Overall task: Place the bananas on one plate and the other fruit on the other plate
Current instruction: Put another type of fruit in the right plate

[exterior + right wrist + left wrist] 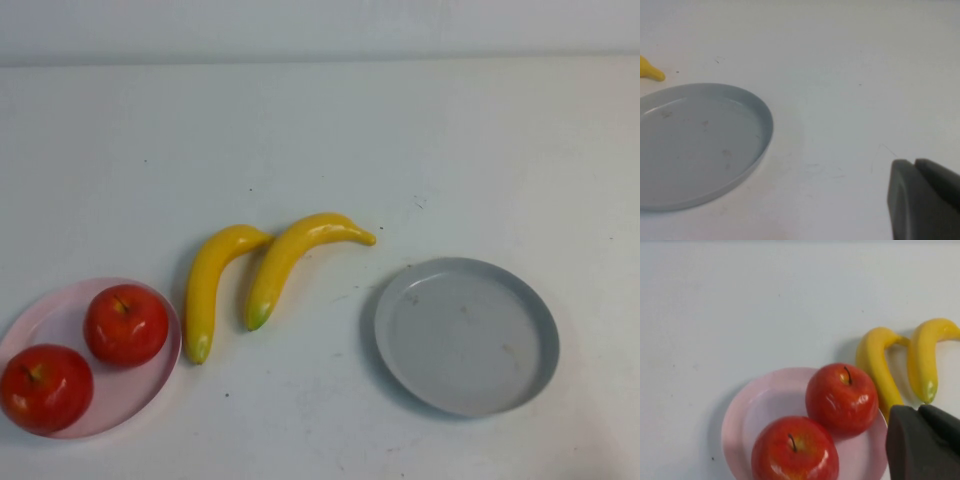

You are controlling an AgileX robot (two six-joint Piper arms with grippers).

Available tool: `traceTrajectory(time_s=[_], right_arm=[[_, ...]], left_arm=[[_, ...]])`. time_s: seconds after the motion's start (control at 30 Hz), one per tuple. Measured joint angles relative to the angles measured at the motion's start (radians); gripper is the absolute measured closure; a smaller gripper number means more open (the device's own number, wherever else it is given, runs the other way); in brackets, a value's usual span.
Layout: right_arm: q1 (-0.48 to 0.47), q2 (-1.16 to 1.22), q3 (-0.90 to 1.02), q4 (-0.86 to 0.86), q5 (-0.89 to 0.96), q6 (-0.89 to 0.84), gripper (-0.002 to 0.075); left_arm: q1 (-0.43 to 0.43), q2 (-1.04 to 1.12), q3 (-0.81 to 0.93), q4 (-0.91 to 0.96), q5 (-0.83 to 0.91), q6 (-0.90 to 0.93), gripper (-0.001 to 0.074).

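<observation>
High view, two glossy red apples (125, 324) on round pale pink plate (60, 310), two curved yellow bananas (290, 262) on white counter (320, 140) between it and round grey plate (466, 336), left gripper (925, 445) above pink plate's edge, right gripper (925, 200) beside grey plate, fingers of both shut on nothing.

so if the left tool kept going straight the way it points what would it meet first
Probably the pink plate edge or the nearer apple; the left tool sits well short of them, with the bananas beyond. Depth is unclear. The right tool is near the grey plate.
</observation>
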Motion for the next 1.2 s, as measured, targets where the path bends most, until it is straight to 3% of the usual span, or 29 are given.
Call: traceTrajectory(time_s=[0.3,0.43,0.87,1.2], right_arm=[[0.0,0.0,0.0,0.0,0.0,0.0,0.0743],[0.0,0.0,0.0,0.0,0.0,0.0,0.0743],[0.0,0.0,0.0,0.0,0.0,0.0,0.0743],[0.0,0.0,0.0,0.0,0.0,0.0,0.0743]], left_arm=[[0.052,-0.15,0.262,0.039,-0.474,0.049,0.0738],[0.084,-0.229,0.371,0.039,-0.552,0.05,0.0738],[0.093,-0.244,0.396,0.057,-0.207,0.05,0.0738],[0.093,-0.245,0.396,0.057,-0.197,0.05,0.0738]])
